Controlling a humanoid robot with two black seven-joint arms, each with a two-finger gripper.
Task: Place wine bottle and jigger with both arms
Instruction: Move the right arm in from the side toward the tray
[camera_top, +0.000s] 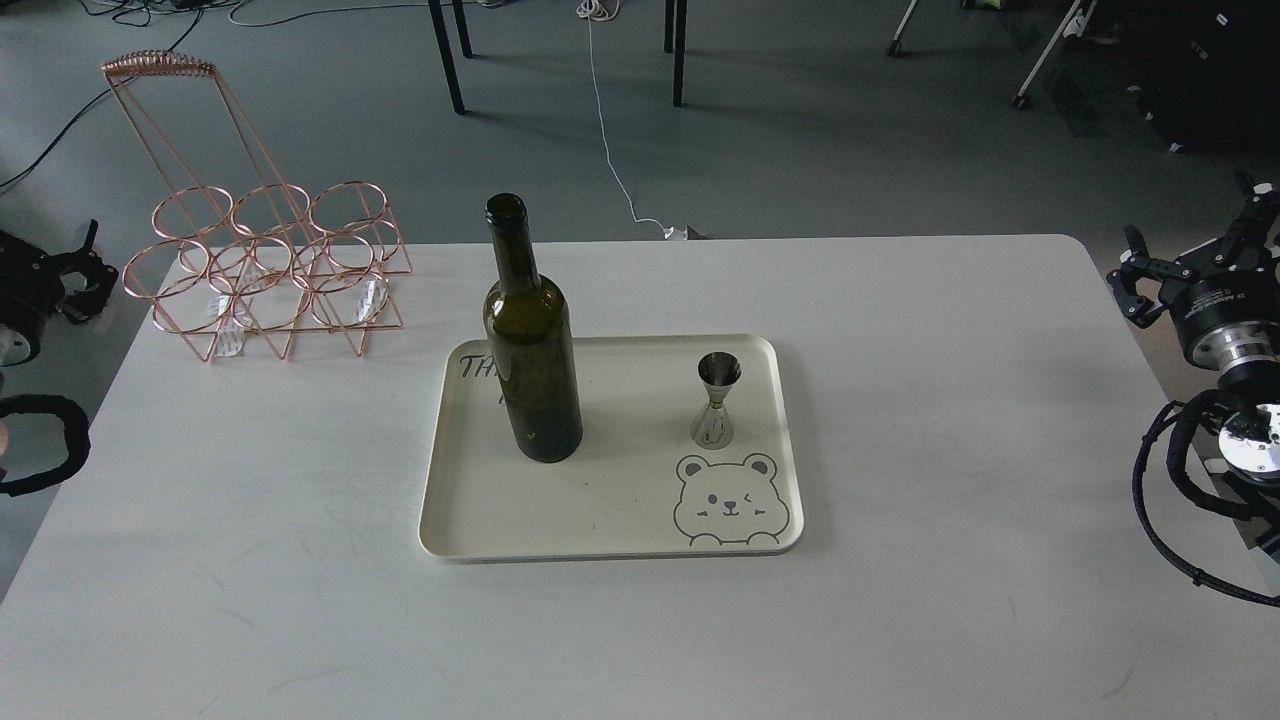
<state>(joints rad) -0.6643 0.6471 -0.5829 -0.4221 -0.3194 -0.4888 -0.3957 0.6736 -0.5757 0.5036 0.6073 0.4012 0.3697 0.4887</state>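
Observation:
The dark olive-green wine bottle (532, 350) stands upright on the left half of a cream tray (600, 500). The shiny steel jigger (716, 400) stands upright on the tray's right half, just above a printed bear face. My left gripper (85, 265) sits at the far left edge of the view, off the table, its fingers spread open and empty. At the far right edge, beyond the table, my right gripper (1140, 285) is also open and empty. Both are far from the bottle and jigger.
A copper wire bottle rack (270, 265) with ring holders and a tall handle stands at the table's back left. The white table (950, 500) has bare surface around the tray. Chair legs and cables lie on the floor behind.

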